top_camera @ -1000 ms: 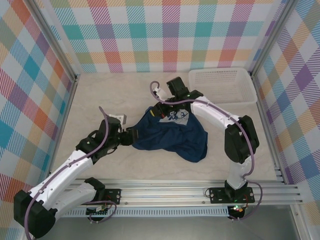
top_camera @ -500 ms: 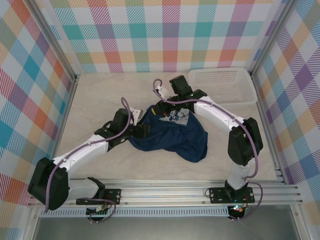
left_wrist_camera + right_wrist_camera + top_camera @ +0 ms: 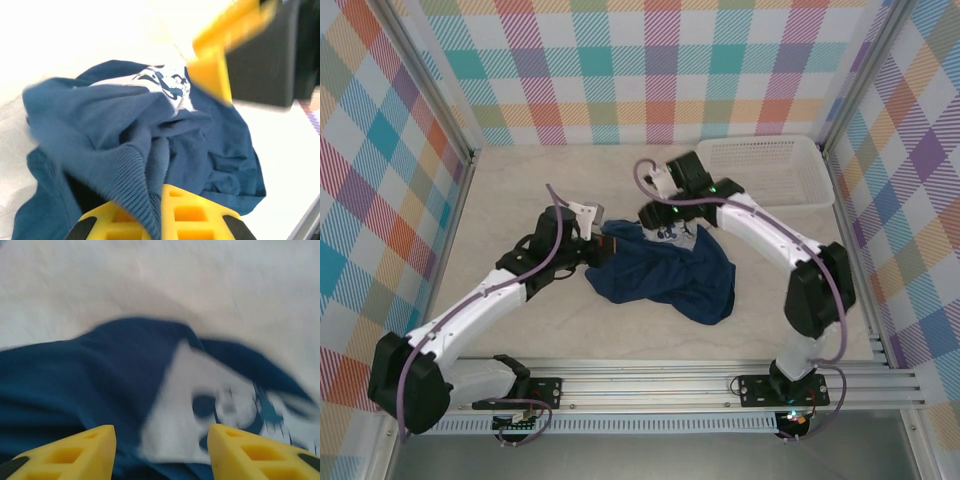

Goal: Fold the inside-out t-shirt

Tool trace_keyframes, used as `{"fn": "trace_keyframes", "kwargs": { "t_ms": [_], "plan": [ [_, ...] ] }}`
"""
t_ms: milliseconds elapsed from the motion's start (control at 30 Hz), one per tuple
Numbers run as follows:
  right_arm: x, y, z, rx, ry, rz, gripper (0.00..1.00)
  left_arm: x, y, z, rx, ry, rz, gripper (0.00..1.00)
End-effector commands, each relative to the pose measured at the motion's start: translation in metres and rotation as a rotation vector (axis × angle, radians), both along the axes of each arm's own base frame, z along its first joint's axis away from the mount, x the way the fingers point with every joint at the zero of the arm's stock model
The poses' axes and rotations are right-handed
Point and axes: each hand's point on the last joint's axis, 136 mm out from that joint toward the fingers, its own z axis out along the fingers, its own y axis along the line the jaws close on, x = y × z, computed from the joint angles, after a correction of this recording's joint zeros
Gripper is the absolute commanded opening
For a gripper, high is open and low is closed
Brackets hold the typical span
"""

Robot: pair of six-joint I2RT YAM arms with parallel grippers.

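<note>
The dark navy t-shirt (image 3: 665, 272) lies crumpled mid-table, its white print (image 3: 672, 234) facing up at the far edge. My left gripper (image 3: 603, 243) is at the shirt's left end. In the left wrist view it (image 3: 159, 212) is shut on a ribbed fold of the t-shirt (image 3: 125, 135), which runs down between the yellow fingers. My right gripper (image 3: 655, 215) hovers over the shirt's far edge. In the right wrist view it (image 3: 161, 452) is open, nothing between the fingers, with the t-shirt (image 3: 90, 370) and print (image 3: 210, 405) below.
A white mesh basket (image 3: 765, 170) sits at the back right corner. Checked walls close the table on three sides, and a metal rail (image 3: 720, 385) runs along the near edge. Bare tabletop (image 3: 520, 190) lies left of and behind the shirt.
My left gripper reached the shirt's left end and shut on the ribbed fold. My right gripper opened, let go of the shirt and moved slightly back and right.
</note>
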Motion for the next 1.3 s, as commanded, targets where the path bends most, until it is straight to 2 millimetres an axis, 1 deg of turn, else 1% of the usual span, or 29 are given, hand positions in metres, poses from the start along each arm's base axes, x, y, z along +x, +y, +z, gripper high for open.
{"fn": "trace_keyframes", "kwargs": {
  "t_ms": [0,67,167,267,300,333,367,400,433,467,533,567,600,633,700,733,767,833,900,967,1033,1067,1100,1133,1200,1267],
  "plan": [
    [-0.038,-0.025,-0.027,-0.020,0.104,-0.065,0.57,-0.004,0.011,-0.011,0.007,0.077,0.048,0.00],
    [-0.042,-0.026,-0.049,0.001,0.147,-0.110,0.60,-0.003,0.010,-0.009,0.005,0.071,0.046,0.00],
    [-0.036,-0.020,-0.073,0.022,0.192,-0.154,0.66,-0.002,0.008,-0.008,-0.003,0.074,0.043,0.00],
    [-0.030,-0.015,-0.097,0.027,0.205,-0.193,0.66,-0.001,0.007,-0.008,-0.005,0.081,0.039,0.00],
    [-0.029,-0.014,-0.105,0.025,0.211,-0.204,0.63,0.000,0.007,-0.007,-0.004,0.081,0.039,0.00],
    [-0.027,-0.014,-0.110,0.014,0.210,-0.205,0.52,0.000,0.007,-0.007,-0.004,0.080,0.042,0.00],
    [-0.025,-0.016,-0.112,-0.009,0.203,-0.205,0.39,0.000,0.008,-0.005,-0.004,0.075,0.049,0.00],
    [-0.021,-0.024,-0.109,-0.052,0.177,-0.213,0.25,0.002,0.009,-0.002,-0.007,0.067,0.060,0.00],
    [-0.019,-0.037,-0.104,-0.105,0.139,-0.224,0.10,-0.002,0.012,-0.004,0.003,0.091,0.069,0.00],
    [-0.019,-0.051,-0.097,-0.150,0.112,-0.234,0.00,-0.003,0.012,-0.001,-0.005,0.092,0.067,0.00],
    [-0.026,-0.086,-0.067,-0.213,0.041,-0.272,0.00,-0.009,0.007,0.013,-0.060,0.090,0.041,0.00],
    [-0.030,-0.100,-0.054,-0.226,0.020,-0.288,0.00,-0.013,0.003,0.020,-0.093,0.090,0.018,0.00],
    [-0.037,-0.113,-0.037,-0.221,-0.002,-0.301,0.00,-0.018,-0.002,0.029,-0.132,0.087,-0.011,0.00],
    [-0.043,-0.123,-0.022,-0.213,-0.020,-0.311,0.00,-0.022,-0.005,0.037,-0.165,0.090,-0.025,0.00],
    [-0.054,-0.138,-0.002,-0.210,-0.039,-0.327,0.00,-0.023,-0.009,0.053,-0.229,0.070,-0.038,0.00],
    [-0.058,-0.143,0.005,-0.207,-0.045,-0.333,0.00,-0.023,-0.010,0.057,-0.248,0.074,-0.034,0.00],
    [-0.063,-0.148,0.009,-0.209,-0.043,-0.334,0.00,-0.023,-0.010,0.059,-0.265,0.082,-0.028,0.00],
    [-0.068,-0.152,0.008,-0.212,-0.022,-0.331,0.00,-0.024,-0.011,0.058,-0.291,0.103,-0.016,0.00],
    [-0.071,-0.154,-0.003,-0.219,0.019,-0.328,0.01,-0.025,-0.014,0.051,-0.325,0.133,-0.015,0.00],
    [-0.073,-0.151,-0.024,-0.232,0.084,-0.330,0.08,-0.027,-0.016,0.039,-0.350,0.174,-0.015,0.00],
    [-0.074,-0.147,-0.043,-0.242,0.145,-0.328,0.17,-0.029,-0.015,0.021,-0.344,0.211,-0.001,0.00],
    [-0.074,-0.144,-0.048,-0.235,0.163,-0.325,0.21,-0.031,-0.014,0.012,-0.333,0.230,0.005,0.00],
    [-0.073,-0.139,-0.048,-0.214,0.162,-0.317,0.23,-0.032,-0.014,0.005,-0.325,0.246,0.007,0.00],
    [-0.074,-0.128,-0.045,-0.177,0.142,-0.285,0.25,-0.033,-0.013,-0.002,-0.317,0.259,0.010,0.00],
    [-0.081,-0.098,-0.030,-0.066,0.076,-0.170,0.29,-0.035,-0.012,-0.009,-0.301,0.272,0.005,0.00],
    [-0.094,-0.067,-0.017,0.034,0.014,-0.040,0.32,-0.036,-0.011,-0.012,-0.286,0.273,0.003,0.00]
  ]
}}
